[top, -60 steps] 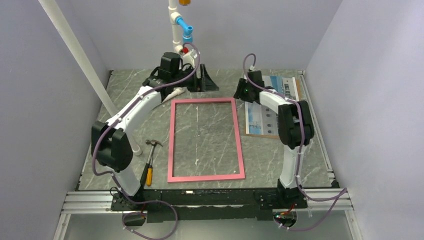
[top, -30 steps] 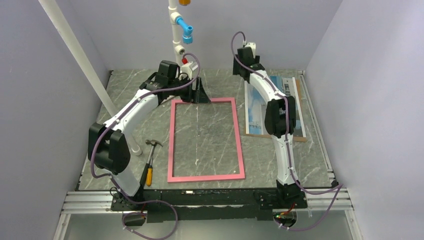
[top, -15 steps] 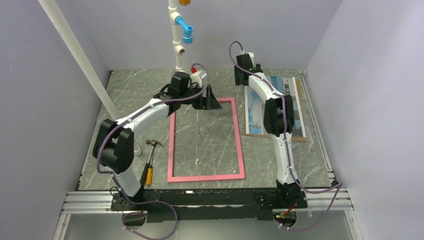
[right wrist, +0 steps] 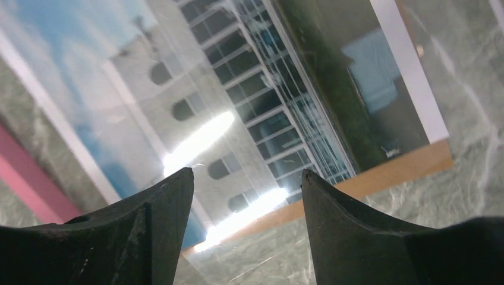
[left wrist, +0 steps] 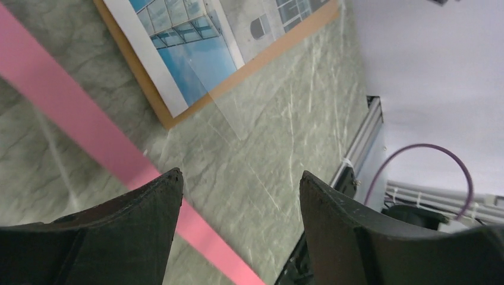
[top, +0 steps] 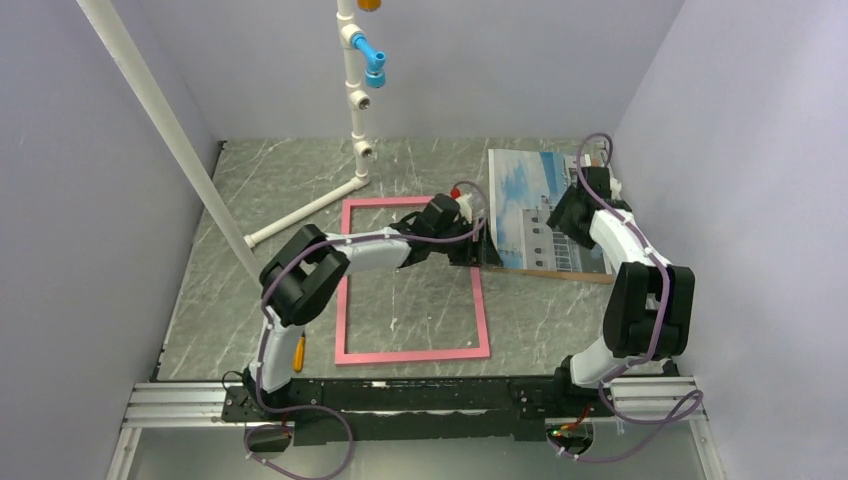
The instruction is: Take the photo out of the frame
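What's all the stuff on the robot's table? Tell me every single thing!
photo: one, blue sky and pale building, white border, far right, outside the frame
backing board: one, brown, under the photo
clear sheet: one, see-through, on the photo, overhanging the board
frame: one, pink, empty, middle
tool handle: one, orange, near left, mostly hidden by the arm
pipe stand: one, white and blue, far middle
slanted pole: one, white, left
table: one, grey marbled
left gripper: open, by the frame's right side
right gripper: open, above the photo
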{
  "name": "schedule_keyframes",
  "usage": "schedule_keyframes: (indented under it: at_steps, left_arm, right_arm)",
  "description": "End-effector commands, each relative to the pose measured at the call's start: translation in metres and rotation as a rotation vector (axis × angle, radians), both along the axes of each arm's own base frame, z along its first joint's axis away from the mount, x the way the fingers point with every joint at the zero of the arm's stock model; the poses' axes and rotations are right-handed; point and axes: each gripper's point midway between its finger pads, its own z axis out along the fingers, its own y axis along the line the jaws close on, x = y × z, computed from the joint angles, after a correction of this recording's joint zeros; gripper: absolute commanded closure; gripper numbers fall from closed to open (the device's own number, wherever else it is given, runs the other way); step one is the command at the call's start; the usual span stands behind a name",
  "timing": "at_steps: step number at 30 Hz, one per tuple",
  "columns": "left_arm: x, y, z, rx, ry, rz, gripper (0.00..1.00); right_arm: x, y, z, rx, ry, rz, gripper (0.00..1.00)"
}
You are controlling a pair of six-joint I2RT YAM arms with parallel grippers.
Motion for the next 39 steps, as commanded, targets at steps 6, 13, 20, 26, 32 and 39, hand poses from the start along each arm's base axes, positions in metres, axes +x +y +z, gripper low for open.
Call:
schedule_keyframes:
  at_steps: [6, 13, 20, 26, 32, 39]
  left_arm:
    - [0.022, -0.039, 0.000, 0.056, -0.132, 0.073, 0.26]
    - [0.031, -0.051, -0.014, 0.092, -0.101, 0.056, 0.26]
    - [0.042, -0.049, -0.030, 0.136, -0.070, 0.082, 0.25]
    - [0.045, -0.048, -0.041, 0.165, -0.056, 0.098, 0.25]
    - [0.040, -0.043, -0.056, 0.192, -0.001, 0.122, 0.24]
    - [0.032, -0.051, -0.061, 0.152, 0.054, 0.097, 0.24]
  right_arm:
    - [0.000, -0.020, -0.026, -0.009, -0.081, -0.147, 0.46]
    - [0.002, -0.049, -0.014, -0.065, -0.117, -0.215, 0.46]
    - [0.004, -0.055, -0.030, -0.028, -0.096, -0.215, 0.46]
    - [0.000, -0.055, -0.047, -0.013, -0.058, -0.224, 0.46]
    - [-0.003, -0.055, -0.064, -0.005, 0.000, -0.230, 0.46]
    - [-0.007, -0.051, -0.083, 0.022, 0.067, -0.224, 0.47]
